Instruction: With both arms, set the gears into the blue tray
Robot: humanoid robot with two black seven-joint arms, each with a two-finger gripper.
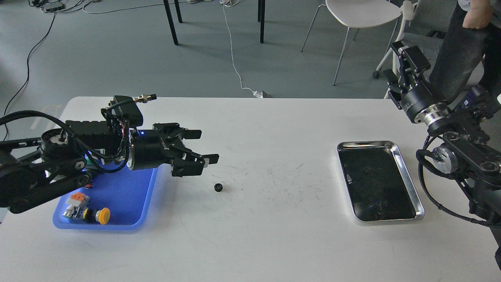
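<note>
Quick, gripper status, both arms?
Left gripper: open, holding nothing, just above and left of the gear on the table.
Right gripper: raised off the table's right edge; open, holding nothing.

- One black gear (218, 187) is lying on the white table (274, 243), just below and right of the left gripper (203, 147).
- One blue tray (129, 196) is sitting under that gripper's arm.
- One yellow-capped push-button switch (92, 214) is resting in it.
- One steel tray (407, 180) is lying below the right gripper (401, 49).
- Two robot arms are showing.
</note>
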